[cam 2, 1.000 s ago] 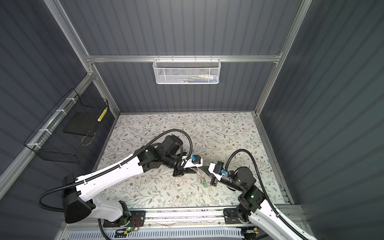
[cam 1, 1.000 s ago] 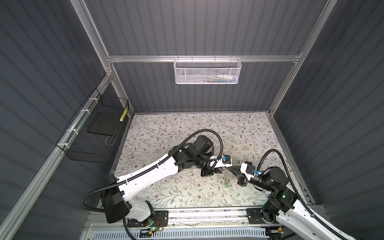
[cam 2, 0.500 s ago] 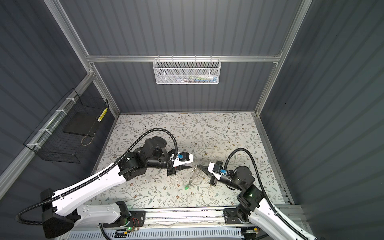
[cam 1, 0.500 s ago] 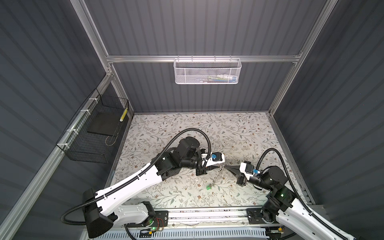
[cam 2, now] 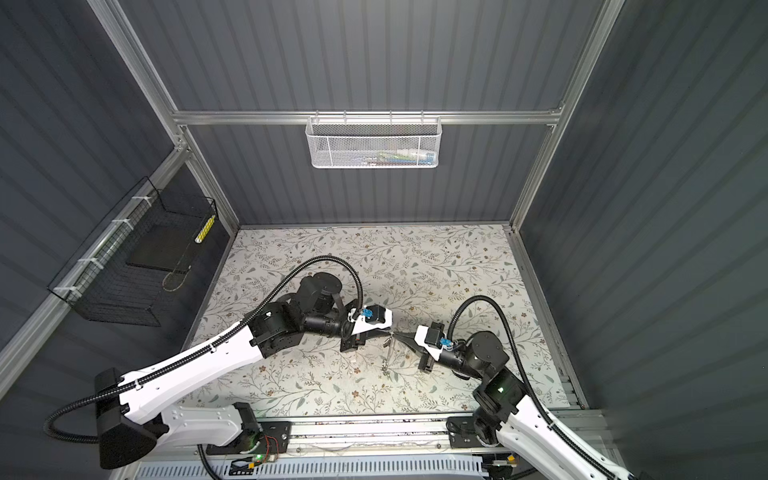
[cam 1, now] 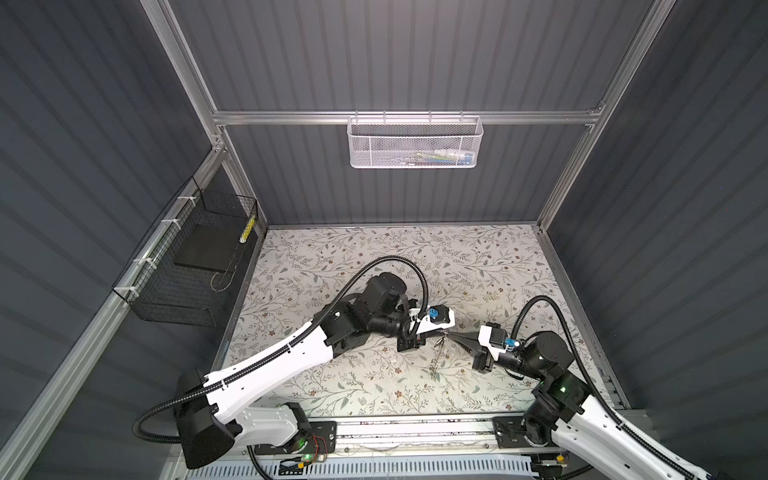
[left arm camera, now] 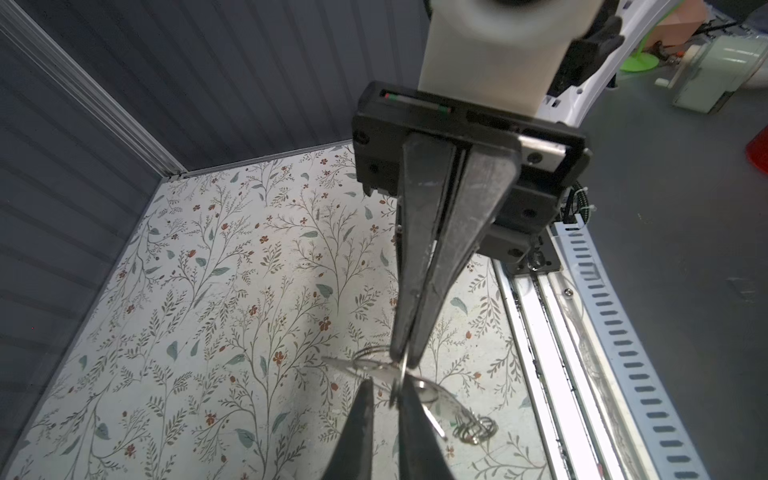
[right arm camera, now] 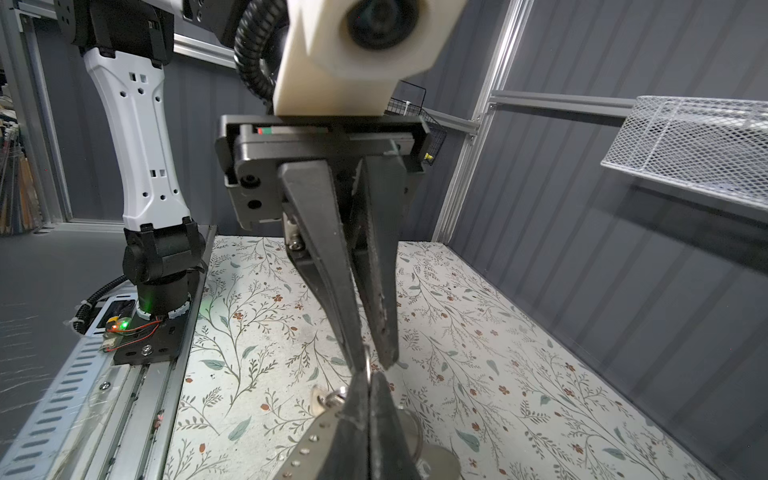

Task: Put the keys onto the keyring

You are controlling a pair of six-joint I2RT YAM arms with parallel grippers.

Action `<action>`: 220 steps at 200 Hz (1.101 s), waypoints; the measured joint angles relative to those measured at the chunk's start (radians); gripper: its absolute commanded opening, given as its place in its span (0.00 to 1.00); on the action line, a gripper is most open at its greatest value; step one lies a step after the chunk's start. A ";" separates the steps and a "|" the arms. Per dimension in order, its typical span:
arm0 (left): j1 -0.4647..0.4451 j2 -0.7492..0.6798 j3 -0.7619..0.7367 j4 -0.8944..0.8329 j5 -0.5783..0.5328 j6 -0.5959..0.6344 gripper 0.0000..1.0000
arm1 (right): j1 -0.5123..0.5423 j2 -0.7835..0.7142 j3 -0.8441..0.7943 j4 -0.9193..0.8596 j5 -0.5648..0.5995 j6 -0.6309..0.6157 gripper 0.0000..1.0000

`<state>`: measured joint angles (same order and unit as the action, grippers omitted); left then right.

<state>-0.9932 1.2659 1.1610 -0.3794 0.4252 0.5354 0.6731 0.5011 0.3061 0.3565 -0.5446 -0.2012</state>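
Observation:
In both top views my two grippers meet tip to tip above the front middle of the table. My right gripper (cam 1: 451,334) (cam 2: 395,333) (right arm camera: 368,376) is shut on a thin metal ring (right arm camera: 368,362). My left gripper (cam 1: 444,332) (cam 2: 390,332) (left arm camera: 386,380) has closed to a narrow slit with that same ring (left arm camera: 397,386) between its tips. A silver key (right arm camera: 328,401) and a blurred oval tag (right arm camera: 436,457) hang by the right fingers. A flat grey keyring plate (right arm camera: 307,444) with a row of small metal dots lies alongside them. More rings and keys (cam 1: 435,361) (cam 2: 387,362) dangle clear above the table.
A white mesh basket (cam 1: 413,143) hangs on the back wall. On the left wall a black wire basket (cam 1: 195,266) holds a dark slab. The mounting rail (cam 1: 415,428) runs along the table's front edge, with both arm bases on it.
The left jaws have closed around the ring at the right gripper's tip. The left arm drew back a little, then came in again. The hanging keys swung left and back.

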 measured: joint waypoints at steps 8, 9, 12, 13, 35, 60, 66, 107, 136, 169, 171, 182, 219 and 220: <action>0.000 0.002 0.000 0.000 0.003 0.003 0.00 | -0.003 0.003 0.000 0.003 0.000 0.002 0.03; 0.000 0.003 0.000 0.000 0.003 0.000 0.00 | -0.003 0.004 0.000 0.003 0.000 0.002 0.04; 0.000 0.003 0.000 -0.001 0.005 0.003 0.00 | -0.004 0.005 0.000 0.003 0.001 0.003 0.09; 0.000 0.003 0.000 0.000 0.005 0.005 0.00 | -0.005 0.005 0.000 0.003 0.000 0.003 0.10; 0.000 0.017 0.008 -0.011 0.005 0.004 0.00 | -0.005 0.006 0.000 0.009 0.013 0.004 0.39; 0.000 0.055 0.070 -0.096 -0.039 0.019 0.00 | -0.004 -0.016 0.005 -0.023 0.067 -0.004 0.46; 0.000 0.069 0.098 -0.129 -0.058 0.024 0.00 | -0.004 -0.024 0.011 -0.042 0.080 -0.009 0.46; 0.000 0.181 0.358 -0.359 -0.161 0.059 0.00 | -0.004 -0.028 0.074 -0.138 0.143 -0.052 0.40; -0.001 0.233 0.473 -0.488 -0.193 0.068 0.00 | -0.002 -0.002 0.082 -0.156 0.159 -0.064 0.36; -0.014 0.289 0.531 -0.597 -0.221 0.073 0.00 | 0.003 0.031 0.083 -0.154 0.168 -0.064 0.30; -0.014 0.291 0.533 -0.602 -0.221 0.074 0.00 | 0.003 0.032 0.083 -0.153 0.168 -0.064 0.29; -0.021 0.301 0.533 -0.622 -0.225 0.075 0.00 | 0.003 0.040 0.083 -0.145 0.168 -0.059 0.28; -0.032 0.312 0.540 -0.653 -0.224 0.076 0.00 | 0.004 0.070 0.083 -0.108 0.162 -0.035 0.22; -0.032 0.312 0.540 -0.653 -0.224 0.076 0.00 | 0.004 0.071 0.083 -0.106 0.162 -0.033 0.22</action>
<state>-1.0252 1.5780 1.7012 -1.0325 0.2012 0.6113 0.6769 0.5716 0.3893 0.2508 -0.3828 -0.2344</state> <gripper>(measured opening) 0.044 0.233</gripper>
